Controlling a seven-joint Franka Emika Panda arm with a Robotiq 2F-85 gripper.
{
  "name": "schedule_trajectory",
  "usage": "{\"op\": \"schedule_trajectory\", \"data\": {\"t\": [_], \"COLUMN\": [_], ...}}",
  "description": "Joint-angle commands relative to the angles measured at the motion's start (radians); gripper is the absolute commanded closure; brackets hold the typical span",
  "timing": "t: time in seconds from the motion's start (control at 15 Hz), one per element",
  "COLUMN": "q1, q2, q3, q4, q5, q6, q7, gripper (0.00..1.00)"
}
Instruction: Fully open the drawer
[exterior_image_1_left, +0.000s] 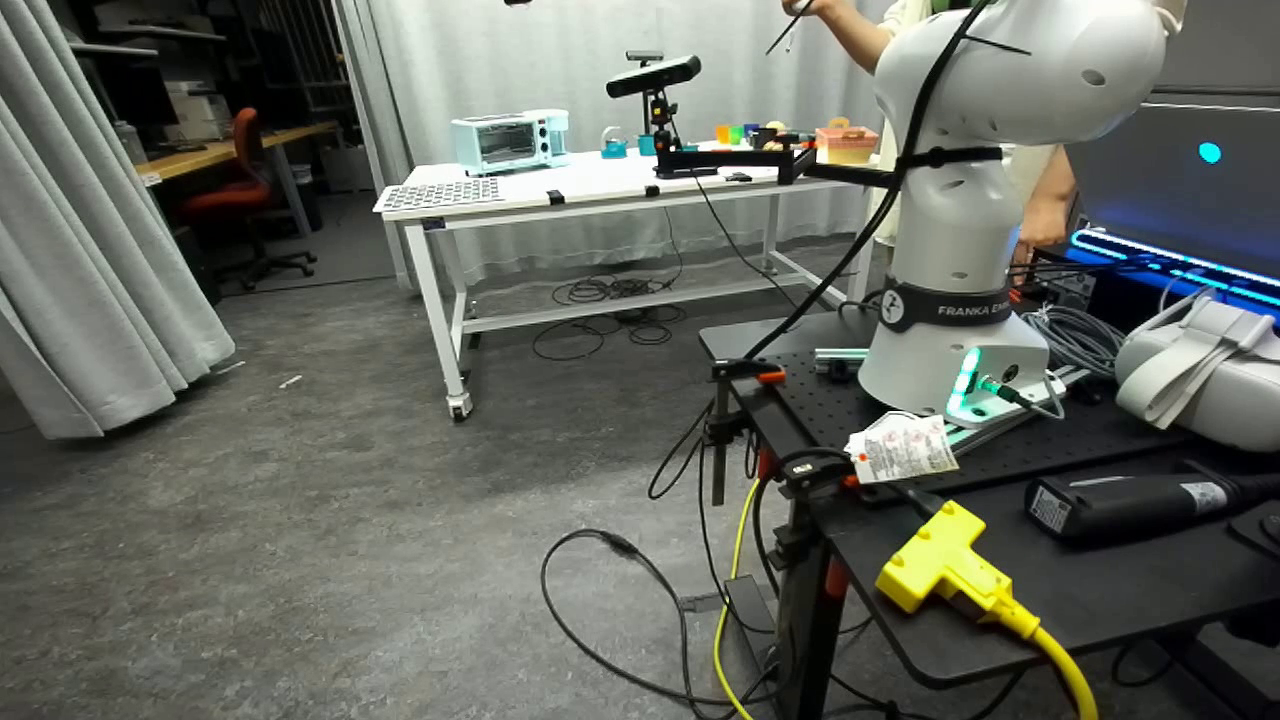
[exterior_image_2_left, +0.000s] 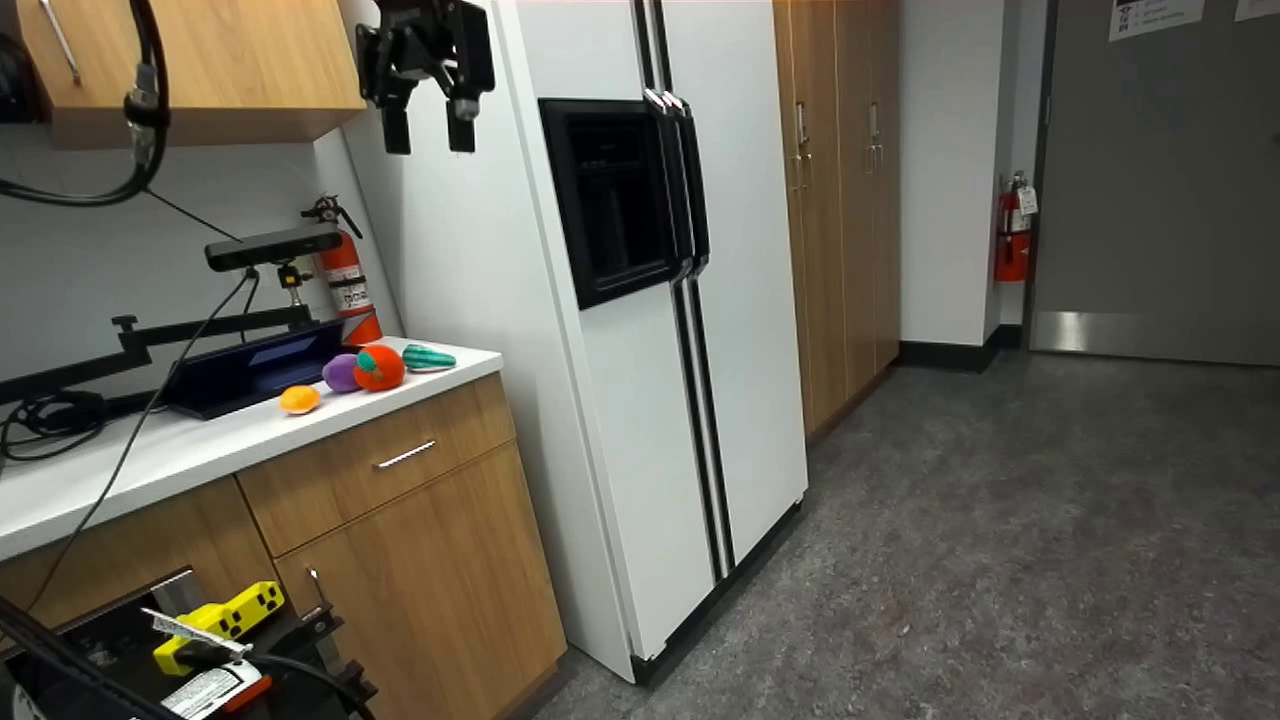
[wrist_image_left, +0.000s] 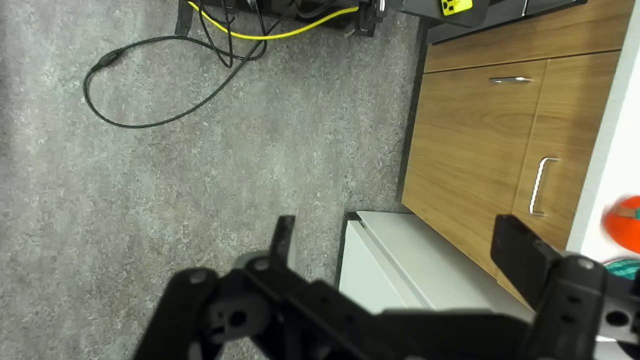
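the black two-fingered gripper hangs with jaws parted around nothing; this looks like the approach, and next probably calls for descending to straddle and pull the slim silver metal bar handle. its light wood-fronted drawer sits closed, well apart: at the gripper's six o'clock in an exterior view, about two o'clock in the wrist view.

Free floor before drawer, refrigerator jutting alongside
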Motion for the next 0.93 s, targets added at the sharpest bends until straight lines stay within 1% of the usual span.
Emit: {"op": "schedule_trajectory", "data": {"t": [0.0, 0.47, 0.6, 0.67, 0.87], "q1": [-0.008, -0.007, -0.006, -0.008, -0.008], "q2": [0.001, 0.007, 0.012, 0.011, 0.013], "q3": [0.007, 0.010, 0.009, 0.011, 0.012], "q4": [0.001, 0.001, 0.008, 0.000, -0.001], "q5": [0.003, -0.025, -0.029, -0.015, -0.015], "q6": [0.001, 0.006, -0.016, -0.001, -0.001], "q7": [-0.008, -0.034, -0.042, -0.014, -0.014], "gripper": [0.00, 0.00, 0.00, 0.00, 0.00]}}
